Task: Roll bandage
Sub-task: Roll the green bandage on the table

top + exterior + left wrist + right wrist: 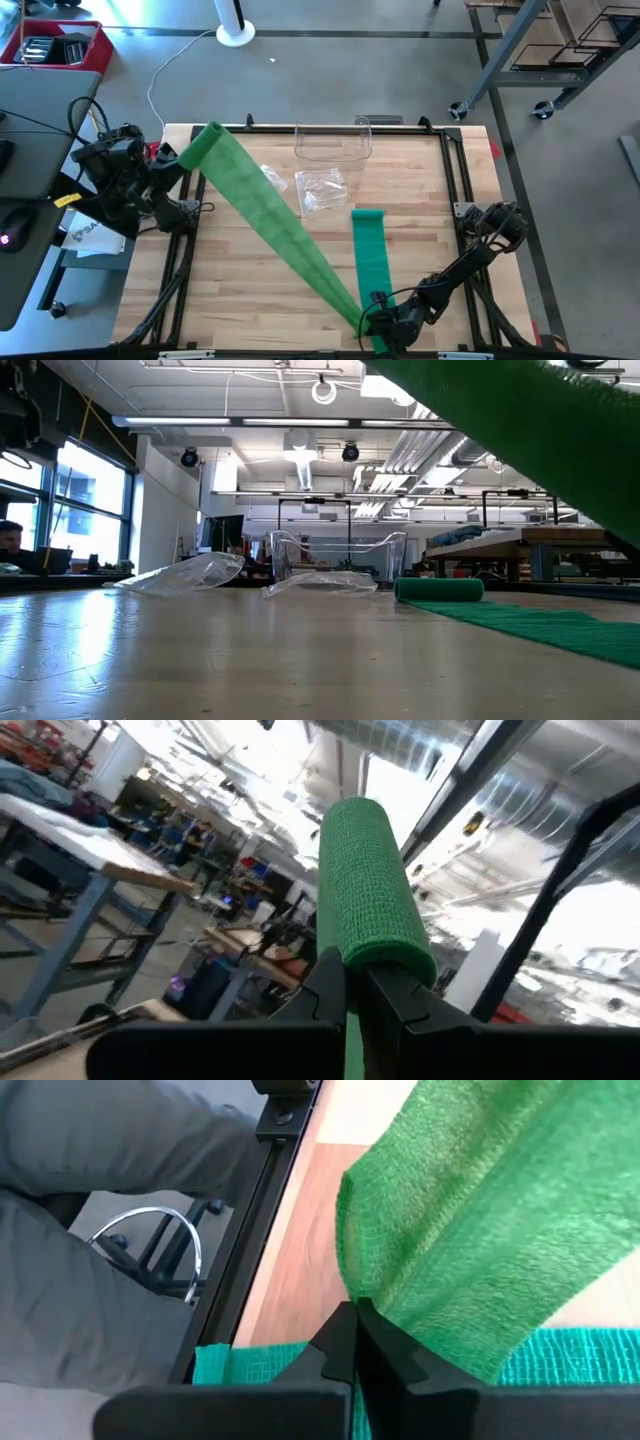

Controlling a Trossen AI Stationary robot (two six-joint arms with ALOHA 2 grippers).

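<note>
A light green bandage (270, 215) stretches in a straight band above the table, from the far left corner to the near right. My left gripper (192, 155) is shut on its far end, which is rounded like a roll (372, 880). At the table's near edge my right gripper (373, 322) is shut on its near end. A second, darker green strip (372, 255) lies flat on the table; its far end is rolled up (438, 589) and its near end passes under my right gripper. My left gripper pinches the light green bandage just below its rounded far end (375, 960) between its two fingers. The fingers point slightly upward, and the rounded end stands beyond the fingertips, clear of the table. From there the band runs taut toward my right gripper. My right gripper pinches the light green bandage's near end (365, 1295) between its two fingertips, slanting down from the table's right. The cloth is bunched into folds at the fingers and rises away from them, spreading wide. Just beneath lies the darker strip (560, 1355).
A clear plastic container (333, 145) stands at the far middle of the table, with a crumpled clear plastic bag (320, 190) in front of it. A black frame rail (460, 170) runs along the table's edges. A grey-clad person (90, 1200) is beyond the near edge.
</note>
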